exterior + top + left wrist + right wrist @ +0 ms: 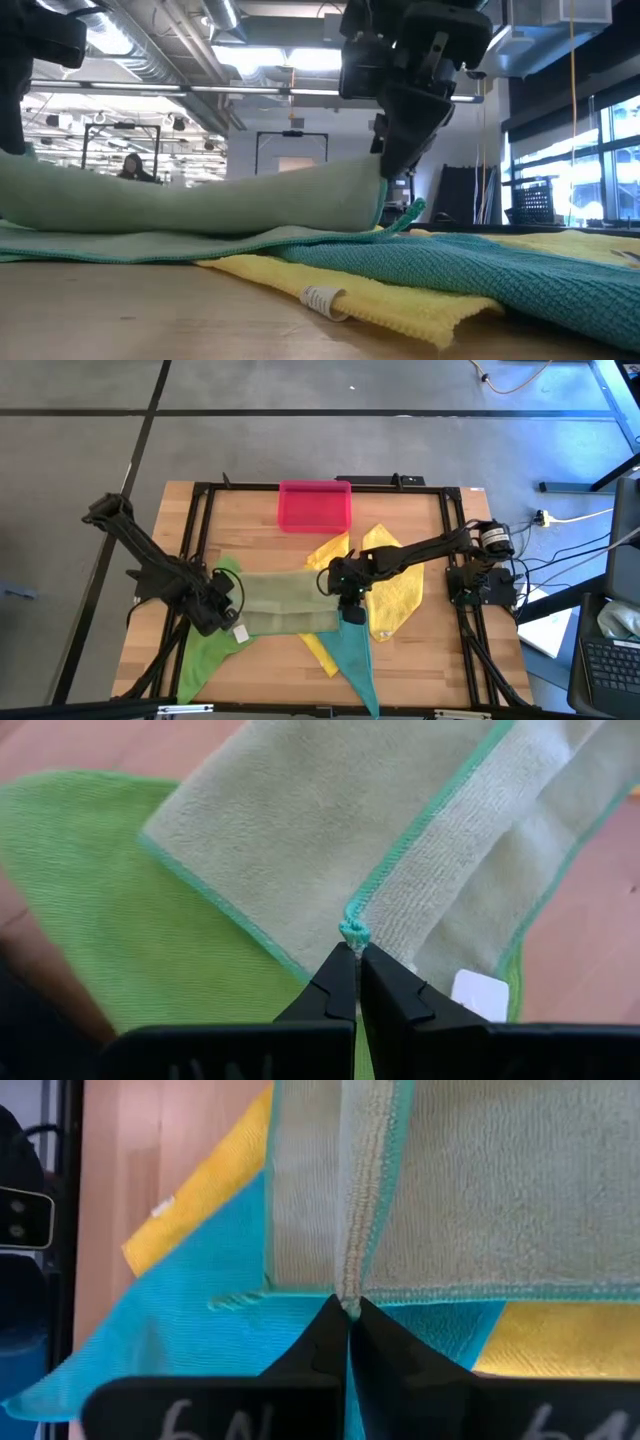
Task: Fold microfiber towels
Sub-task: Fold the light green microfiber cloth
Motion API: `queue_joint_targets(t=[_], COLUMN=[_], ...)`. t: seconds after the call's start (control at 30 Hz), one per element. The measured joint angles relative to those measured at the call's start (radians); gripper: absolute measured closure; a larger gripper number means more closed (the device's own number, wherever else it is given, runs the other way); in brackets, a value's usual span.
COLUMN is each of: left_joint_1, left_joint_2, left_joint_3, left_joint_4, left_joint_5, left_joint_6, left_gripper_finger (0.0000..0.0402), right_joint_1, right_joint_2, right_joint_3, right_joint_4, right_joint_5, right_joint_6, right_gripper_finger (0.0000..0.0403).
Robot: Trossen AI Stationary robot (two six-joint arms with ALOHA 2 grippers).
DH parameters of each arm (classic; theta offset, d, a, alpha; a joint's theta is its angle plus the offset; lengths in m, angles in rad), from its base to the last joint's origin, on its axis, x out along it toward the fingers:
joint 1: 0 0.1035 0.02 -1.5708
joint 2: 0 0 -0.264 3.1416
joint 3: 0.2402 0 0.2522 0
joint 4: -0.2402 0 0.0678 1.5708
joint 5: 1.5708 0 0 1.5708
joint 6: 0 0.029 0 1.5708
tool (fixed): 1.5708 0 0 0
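Both grippers were pinched tight on the olive towel (285, 605), one at each end, holding it stretched between them over the middle of the table (420, 510).

Left gripper (222, 618) had its fingers clamped on a corner with teal stitching; the left wrist view showed the corner bunched right at the tips (353, 960). A white label (480, 992) lay just beside the grip.

Right gripper (350, 603) was closed on the opposite edge, fabric folded into a ridge at the tips (348, 1312). In the low view the olive towel sagged slightly and only its held part was lifted, the lower layer still lying on the other cloths and the table.

The bright green towel (205, 650) lay flat under the left end, near the front left. The teal towel (352, 655) sat beneath the right gripper, pointing to the front edge. One yellow towel (395, 595) was spread to the right, the second (325, 550) poked out behind the olive one, with a yellow strip running under the teal. The pink tray (314, 506) was at the back centre, clear of the towels.
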Motion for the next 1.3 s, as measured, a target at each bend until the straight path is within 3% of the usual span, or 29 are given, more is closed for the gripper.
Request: queue_joint_targets(t=[0.37,0.83,0.97,1.1,1.3], left_joint_1=[-0.011,-0.038,-0.038,-0.038,-0.039], left_joint_2=[0.058,0.058,0.058,0.058,0.058], left_joint_3=[0.000,0.000,0.000,0.000,0.000], left_joint_4=[0.048,0.097,0.120,0.147,0.148], left_joint_5=[0.061,0.060,0.060,0.061,0.101], left_joint_6=[0.000,0.004,0.002,0.002,0.003], left_gripper_finger=[0.0402,0.0401,0.0401,0.0401,0.0401], right_joint_1=[0.000,0.004,0.016,0.033,0.057], right_joint_2=[0.001,0.001,0.001,0.001,0.001], right_joint_3=[0.000,0.000,0.000,0.000,0.000], right_joint_4=[0.029,0.043,0.043,0.043,0.042], right_joint_5=[-0.046,-0.064,-0.063,-0.073,-0.064], right_joint_6=[0.006,-0.001,0.000,-0.006,-0.022], right_gripper_finger=[0.0351,0.0347,0.0358,0.0394,0.0396])
